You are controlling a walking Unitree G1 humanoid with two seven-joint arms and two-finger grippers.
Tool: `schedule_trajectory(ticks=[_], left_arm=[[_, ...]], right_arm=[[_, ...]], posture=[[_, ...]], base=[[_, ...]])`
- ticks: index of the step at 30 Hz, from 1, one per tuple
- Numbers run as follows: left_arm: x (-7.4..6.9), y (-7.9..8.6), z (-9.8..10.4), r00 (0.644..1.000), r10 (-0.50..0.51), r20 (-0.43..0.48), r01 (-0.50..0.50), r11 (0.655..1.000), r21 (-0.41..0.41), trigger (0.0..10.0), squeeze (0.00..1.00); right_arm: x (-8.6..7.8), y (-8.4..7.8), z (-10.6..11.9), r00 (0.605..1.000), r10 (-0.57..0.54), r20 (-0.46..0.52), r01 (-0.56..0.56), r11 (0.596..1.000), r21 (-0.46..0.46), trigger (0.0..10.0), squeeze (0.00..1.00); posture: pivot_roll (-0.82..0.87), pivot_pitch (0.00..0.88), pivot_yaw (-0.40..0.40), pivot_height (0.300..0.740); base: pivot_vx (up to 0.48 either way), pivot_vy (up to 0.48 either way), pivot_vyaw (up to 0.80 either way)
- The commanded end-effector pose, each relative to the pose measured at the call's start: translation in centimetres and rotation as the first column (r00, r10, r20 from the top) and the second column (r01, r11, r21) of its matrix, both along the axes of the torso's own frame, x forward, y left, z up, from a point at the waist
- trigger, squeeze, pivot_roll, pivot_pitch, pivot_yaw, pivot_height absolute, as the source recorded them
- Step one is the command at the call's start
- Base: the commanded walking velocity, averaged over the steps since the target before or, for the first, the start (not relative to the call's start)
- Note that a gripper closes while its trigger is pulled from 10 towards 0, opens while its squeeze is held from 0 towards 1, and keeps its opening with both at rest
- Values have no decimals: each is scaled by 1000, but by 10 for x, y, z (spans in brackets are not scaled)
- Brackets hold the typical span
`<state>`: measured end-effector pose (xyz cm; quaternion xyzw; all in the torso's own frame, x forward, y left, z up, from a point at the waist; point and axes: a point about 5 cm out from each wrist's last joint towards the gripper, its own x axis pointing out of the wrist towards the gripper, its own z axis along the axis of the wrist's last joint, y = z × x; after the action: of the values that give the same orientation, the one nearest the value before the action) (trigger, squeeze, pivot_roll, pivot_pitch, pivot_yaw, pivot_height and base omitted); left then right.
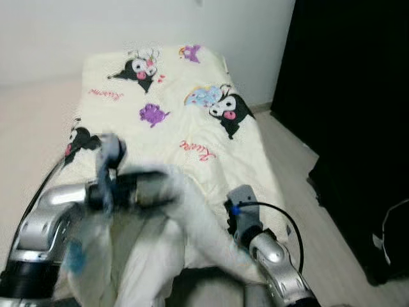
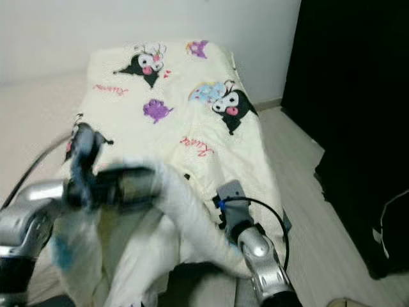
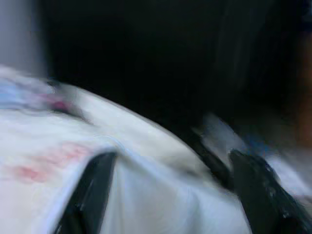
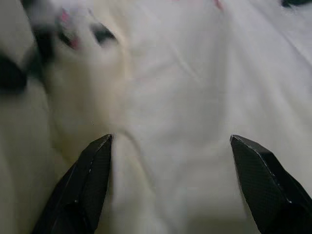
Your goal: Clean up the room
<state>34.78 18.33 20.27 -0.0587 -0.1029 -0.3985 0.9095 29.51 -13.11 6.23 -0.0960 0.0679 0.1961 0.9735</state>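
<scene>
You are partway through making the bed (image 1: 57,128): the cream blanket (image 1: 185,109) with cartoon prints lies fairly flat over the far half, while its near end is bunched and lifted in front of you. The left end effector (image 3: 170,195) has its fingers spread with a white fold draped between them, though blur hides whether they pinch it. The right end effector (image 4: 170,185) is wide apart just above the cloth, holding nothing. The near end looks yet to be spread and smoothed. There are no bins or baskets to report.
</scene>
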Motion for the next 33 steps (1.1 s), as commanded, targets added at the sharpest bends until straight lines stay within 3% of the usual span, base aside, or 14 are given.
schedule_trajectory(ticks=[1, 3, 7, 16, 18, 19, 21, 22, 24, 25, 28, 30, 32, 33], left_arm=[[15, 30, -31, 967, 247, -53, -248, 969, -3, 10000, 0], [25, 19, -42, 955, 288, -67, -291, 956, -35, 10000, 0], [11, 32, -39, 858, 458, -232, -484, 873, -65, 10000, 0], [28, 50, -40, 768, 559, -313, -625, 761, -176, 10000, 0], [29, 66, -31, 694, 663, -280, -714, 684, -148, 10000, 0], [29, 66, -31, 694, 663, -280, -714, 684, -148, 10000, 0], [24, 92, -19, 536, 825, -178, -837, 547, 15, 10000, 0], [24, 92, -19, 536, 825, -178, -837, 547, 15, 10000, 0], [18, 105, -12, 443, 896, -13, -879, 438, 190, 10000, 0], [18, 105, -12, 443, 896, -13, -879, 438, 190, 10000, 0], [9, 112, -25, 455, 783, 424, -812, 170, 558, 10000, 0], [9, 112, -25, 455, 783, 424, -812, 170, 558, 10000, 0], [3, 110, -44, 585, 543, 603, -712, -11, 702, 10000, 0], [-5, 109, -66, 689, 488, 535, -606, -16, 795, 10000, 0]], right_arm=[[-2, 9, -2, 1000, 23, -9, -22, 1000, 20, 10000, 0], [-2, 8, -1, 1000, 24, -8, -24, 1000, 19, 10000, 0], [-1, 7, -1, 1000, 24, -7, -24, 1000, 17, 10000, 0], [-3, 6, -3, 1000, 18, -9, -18, 1000, 17, 10000, 0], [-4, 5, -3, 1000, 17, -11, -17, 1000, 16, 10000, 0], [-4, 5, -3, 1000, 17, -11, -17, 1000, 16, 10000, 0], [-5, 4, -4, 1000, 16, -13, -16, 1000, 13, 10000, 0], [-5, 4, -4, 1000, 16, -13, -16, 1000, 13, 10000, 0], [-4, 3, -4, 1000, 16, -15, -16, 1000, 10, 10000, 0], [-4, 3, -4, 1000, 16, -15, -16, 1000, 10, 10000, 0], [-2, 4, -4, 1000, 24, -16, -24, 1000, 6, 10000, 0], [-2, 4, -4, 1000, 24, -16, -24, 1000, 6, 10000, 0], [-1, 5, -3, 1000, 26, -14, -26, 1000, 7, 10000, 0], [-1, 5, -3, 1000, 26, -13, -26, 1000, 8, 10000, 0]], posture=[[-176, 161, 43, 500], [-176, 161, 41, 500], [-179, 161, 42, 500], [-189, 163, 43, 500], [-192, 163, 42, 500], [-192, 163, 42, 500], [-186, 162, 38, 500], [-186, 162, 38, 500], [-173, 160, 32, 500], [-173, 160, 32, 500], [-168, 158, 34, 500], [-168, 158, 34, 500], [-166, 160, 37, 500], [-160, 163, 37, 500]], base=[[0, 0, 0], [0, 0, 0], [0, 0, 0], [0, 0, 0], [0, 0, 0], [0, 0, 0], [0, 0, 0], [0, 0, 0], [0, 0, 0], [0, 0, 0], [0, 0, 0], [0, 0, 0], [0, 0, 0], [0, 0, 0]])
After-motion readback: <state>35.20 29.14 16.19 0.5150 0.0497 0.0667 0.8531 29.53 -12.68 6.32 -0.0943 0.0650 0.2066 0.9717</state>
